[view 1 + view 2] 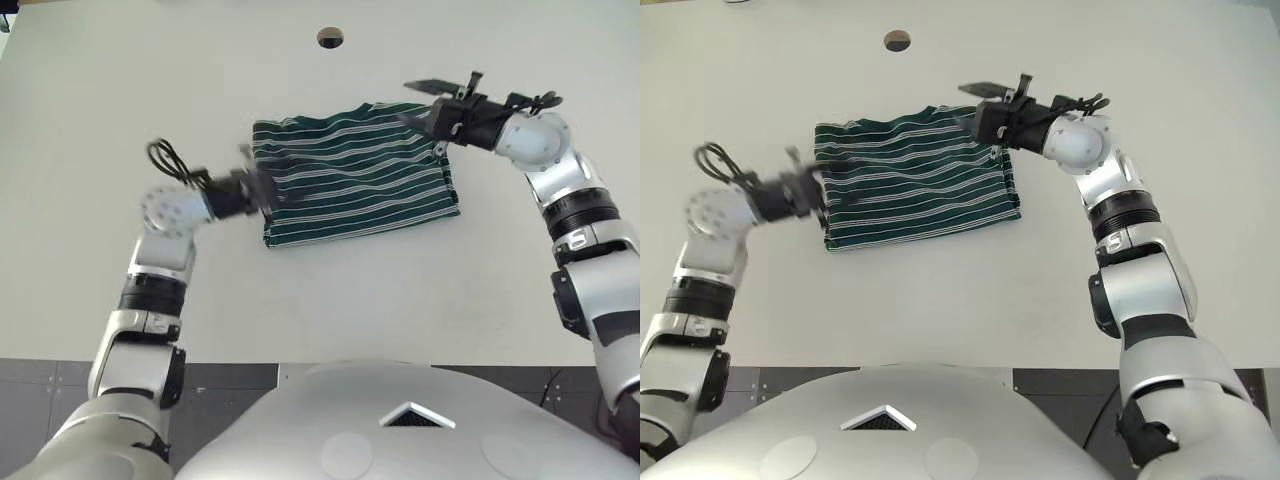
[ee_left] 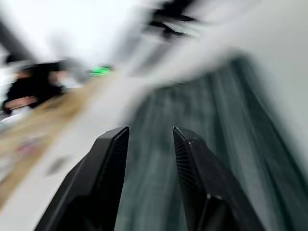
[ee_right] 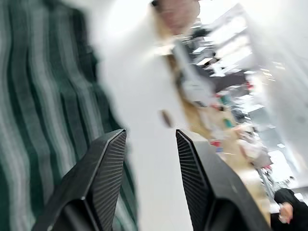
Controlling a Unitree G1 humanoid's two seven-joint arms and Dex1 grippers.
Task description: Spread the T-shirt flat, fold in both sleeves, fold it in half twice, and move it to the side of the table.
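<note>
The green T-shirt (image 1: 355,170) with white stripes lies folded into a rough rectangle in the middle of the white table (image 1: 120,80). My left gripper (image 1: 262,185) is at the shirt's left edge, low over the cloth. In the left wrist view its fingers (image 2: 113,159) stand apart with nothing between them, over striped fabric (image 2: 159,192). My right gripper (image 1: 412,103) hovers at the shirt's far right corner, open, one finger above the other. In the right wrist view the right gripper (image 3: 150,132) is open over bare table beside the T-shirt (image 3: 43,110).
A round hole (image 1: 329,38) sits in the tabletop beyond the shirt. Bare table surface surrounds the shirt on all sides. The near table edge (image 1: 300,362) runs just in front of me.
</note>
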